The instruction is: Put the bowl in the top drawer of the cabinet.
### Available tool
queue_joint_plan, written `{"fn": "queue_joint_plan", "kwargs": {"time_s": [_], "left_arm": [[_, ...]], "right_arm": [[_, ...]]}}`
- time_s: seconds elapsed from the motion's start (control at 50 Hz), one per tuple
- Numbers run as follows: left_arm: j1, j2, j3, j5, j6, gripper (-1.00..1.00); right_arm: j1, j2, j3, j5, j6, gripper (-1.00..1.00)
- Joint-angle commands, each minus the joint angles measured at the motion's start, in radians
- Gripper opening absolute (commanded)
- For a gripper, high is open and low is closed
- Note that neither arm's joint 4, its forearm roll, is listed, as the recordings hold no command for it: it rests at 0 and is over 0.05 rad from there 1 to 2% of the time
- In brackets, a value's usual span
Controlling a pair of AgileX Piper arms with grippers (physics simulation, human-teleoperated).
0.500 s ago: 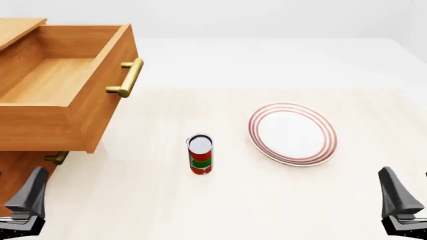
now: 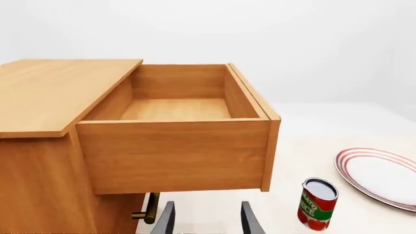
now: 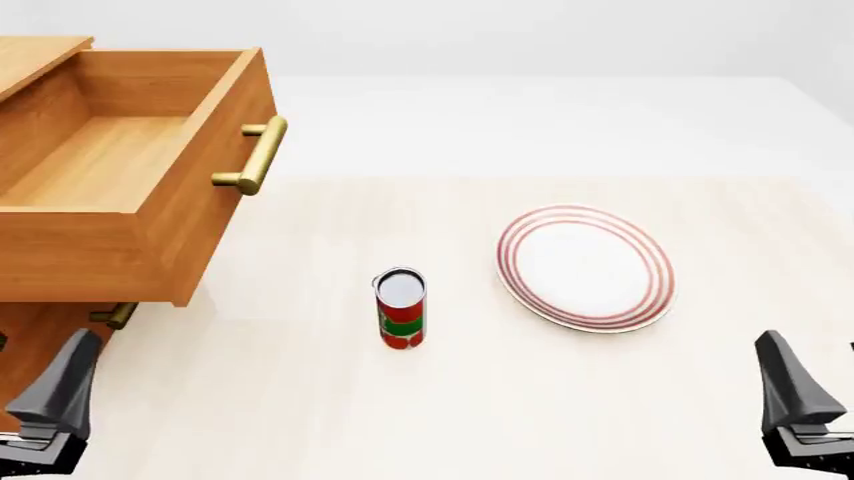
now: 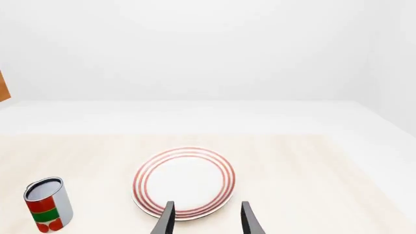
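We are holding both claws parted and gripping nothing: left claw (image 2: 204, 219) below the pulled-out top drawer (image 3: 147, 215) of the cabinet (image 2: 39, 161), right claw (image 4: 205, 219) near the plate (image 3: 587, 266). The bowl is not showing anywhere.

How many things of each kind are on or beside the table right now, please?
Cabinet: 1
Open drawer: 1
Plate: 1
Can: 1
Bowl: 0 in view
Total: 4
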Motion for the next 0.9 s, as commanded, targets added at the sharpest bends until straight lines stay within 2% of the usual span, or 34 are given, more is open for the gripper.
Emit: {"fn": "queue_joint_plan", "kwargs": {"time_s": [0.02, 0.16, 0.42, 0.64, 0.72, 0.9], "left_arm": [[-0.039, 0.0, -0.046, 0.069, -0.045, 1.0], [-0.096, 0.0, -0.114, 0.147, -0.094, 1.0], [-0.164, 0.0, -0.193, 0.272, -0.108, 1.0], [-0.276, 0.0, -0.309, 0.406, -0.093, 1.0], [-0.312, 0.0, -0.318, 0.425, -0.093, 1.0], [-0.414, 0.001, -0.321, 0.468, -0.17, 1.0]], "right_arm": [[0.0, 0.006, 0.0, -0.006, 0.0, 1.0], [0.0, 0.0, -0.001, 0.0, 0.0, 1.0], [0.0, -0.005, 0.0, 0.005, 0.0, 1.0], [0.0, -0.009, 0.0, 0.009, 0.0, 1.0], [0.0, -0.012, 0.001, 0.011, 0.0, 1.0], [0.0, -0.014, 0.0, 0.013, 0.0, 1.0]]}}
